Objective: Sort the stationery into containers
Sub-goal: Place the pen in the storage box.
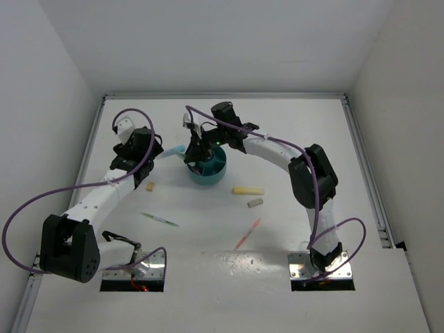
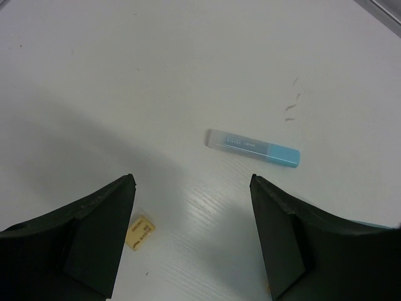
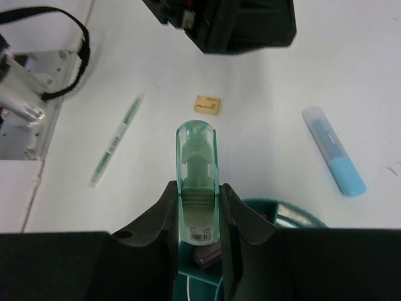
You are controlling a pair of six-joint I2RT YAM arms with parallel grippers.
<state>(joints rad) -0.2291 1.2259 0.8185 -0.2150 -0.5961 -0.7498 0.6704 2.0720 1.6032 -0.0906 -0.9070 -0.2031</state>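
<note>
**penpusher:** Right gripper (image 3: 198, 194) was clamped on the mint-green stick (image 3: 197, 157), with the stick's clear end poking out past the fingertips. It hung right over the teal tub (image 1: 208, 178), which sat mid-table.

**deskrat:** And the other arm?

**penpusher:** Left gripper (image 2: 191, 182) was spread wide above the table (image 2: 188, 63), nothing between its fingers. The light-blue stick (image 2: 254, 148) lay flat just beyond them, a bit left of the tub. The tan block (image 2: 140, 231) sat close by one finger.

**deskrat:** Anything else loose?

**penpusher:** Yeah, nearer the bases: yellow stick (image 1: 248, 190), grey block (image 1: 255, 203) just beside it, red pen (image 1: 248, 234), and a thin green-and-white pen (image 1: 161, 220) further left.
</note>
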